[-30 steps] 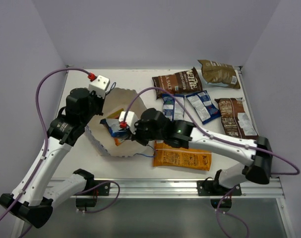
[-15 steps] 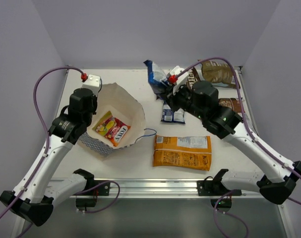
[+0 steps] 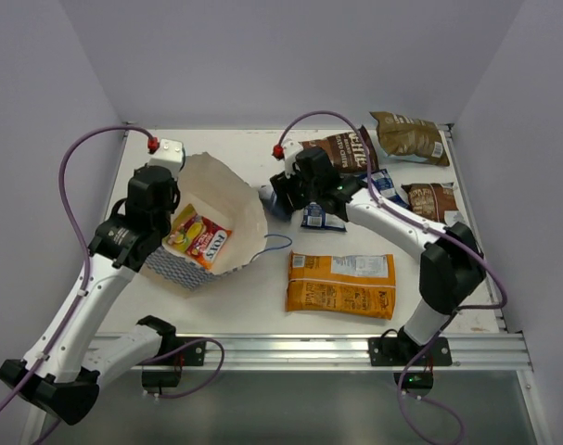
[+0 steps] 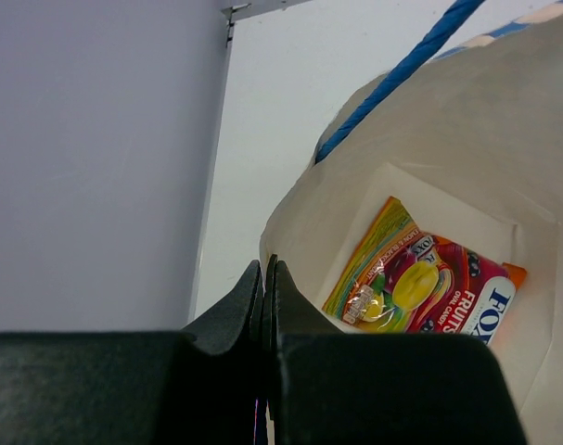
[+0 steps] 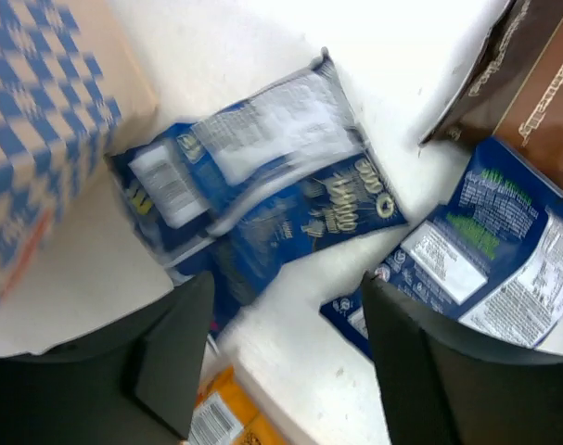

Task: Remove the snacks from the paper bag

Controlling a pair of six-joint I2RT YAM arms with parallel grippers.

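Blue-checked paper bag (image 3: 227, 190) pinched at its rim by my closed left fingers (image 4: 265, 278) | red-yellow packet (image 4: 420, 287) inside it, beyond the tips | right fingers (image 3: 275, 197) spread open, blue packet (image 5: 262, 195) falling to desk (image 3: 262, 292) just ahead of them

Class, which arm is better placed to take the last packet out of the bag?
Likely right: the right gripper is open beside the paper bag; the left gripper is shut on its rim.

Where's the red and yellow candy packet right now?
The candy packet lies inside the open paper bag, at the left of the top view, left of the orange bag.
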